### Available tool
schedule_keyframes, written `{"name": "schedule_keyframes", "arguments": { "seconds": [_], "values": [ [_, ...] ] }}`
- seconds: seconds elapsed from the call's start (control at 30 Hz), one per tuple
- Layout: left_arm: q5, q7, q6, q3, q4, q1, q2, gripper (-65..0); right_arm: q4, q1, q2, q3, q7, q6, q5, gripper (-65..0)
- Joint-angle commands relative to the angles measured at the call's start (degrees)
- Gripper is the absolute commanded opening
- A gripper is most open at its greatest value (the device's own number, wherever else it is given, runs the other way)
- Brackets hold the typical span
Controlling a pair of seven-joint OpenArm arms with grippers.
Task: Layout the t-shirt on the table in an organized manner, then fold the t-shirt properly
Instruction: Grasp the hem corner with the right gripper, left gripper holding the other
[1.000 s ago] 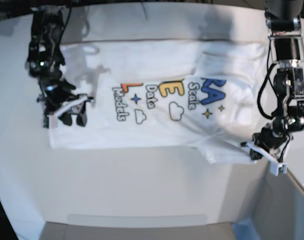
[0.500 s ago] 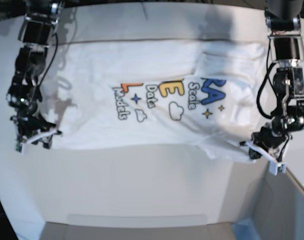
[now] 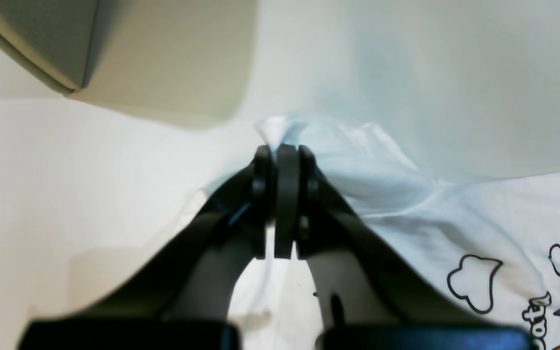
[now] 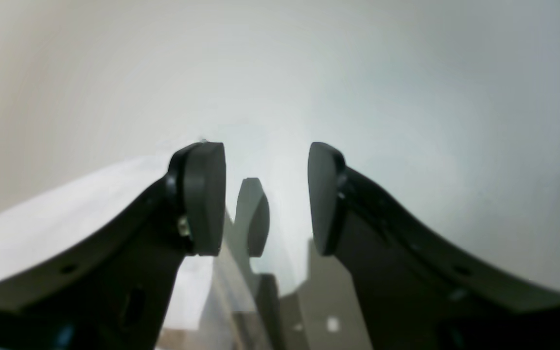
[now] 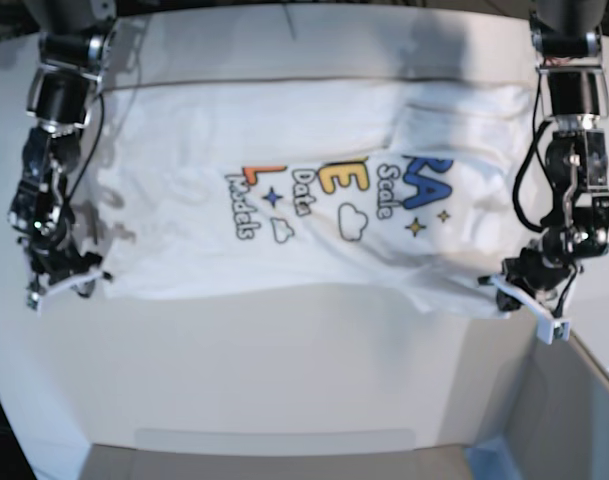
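Note:
The white t-shirt lies spread across the table, its colourful print facing up in the middle. At the base view's right, my left gripper is shut on the shirt's near right corner. The left wrist view shows that gripper pinching a bunched bit of the t-shirt. My right gripper hangs at the left, just off the shirt's near left corner. In the right wrist view the right gripper stands open with nothing between its fingers, only bare table beyond.
A grey box with a blue edge stands at the near right, close under my left gripper. The same grey box fills the top left of the left wrist view. Bare white table runs along the front.
My right arm has moved left and slightly forward, off the shirt's near left corner to just beside it. The left gripper has kept its hold and barely moved.

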State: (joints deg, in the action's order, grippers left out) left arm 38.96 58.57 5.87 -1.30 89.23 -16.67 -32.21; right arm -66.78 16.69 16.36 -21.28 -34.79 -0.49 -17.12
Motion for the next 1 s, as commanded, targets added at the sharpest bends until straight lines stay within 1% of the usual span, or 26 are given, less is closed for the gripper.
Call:
{"name": "schedule_keyframes", "arguments": {
  "seconds": [0.0,0.1,0.17,0.5,0.7,0.97],
  "values": [
    [0.0,-1.2,0.2,0.3,0.9,-1.4,-0.9,-65.0,-0.2,1.8,0.8,1.3,1.3,0.1,-0.1,-37.4],
    [0.0,-1.2,0.2,0.3,0.9,-1.4,-0.9,-65.0,1.6,2.3,2.1,5.9,1.6,0.1,-0.2,-37.4],
    [0.0,-1.2,0.2,0.3,0.9,-1.4,-0.8,-65.0,1.6,2.3,1.9,7.3,1.6,0.1,-0.2,-37.4],
    [0.0,-1.1,0.2,0.3,0.9,-1.4,2.1,-65.0,0.6,2.2,1.0,7.4,1.5,0.1,-0.4,-37.7],
    [-0.1,-1.1,0.2,0.3,0.9,-1.4,2.6,-65.0,-6.1,-0.6,0.9,7.4,1.2,0.1,-0.5,-37.7],
    [-0.1,-1.1,0.2,0.3,0.9,-1.4,2.6,-65.0,0.3,0.6,0.6,7.4,1.6,0.1,-0.5,-37.7]
  ]
}}
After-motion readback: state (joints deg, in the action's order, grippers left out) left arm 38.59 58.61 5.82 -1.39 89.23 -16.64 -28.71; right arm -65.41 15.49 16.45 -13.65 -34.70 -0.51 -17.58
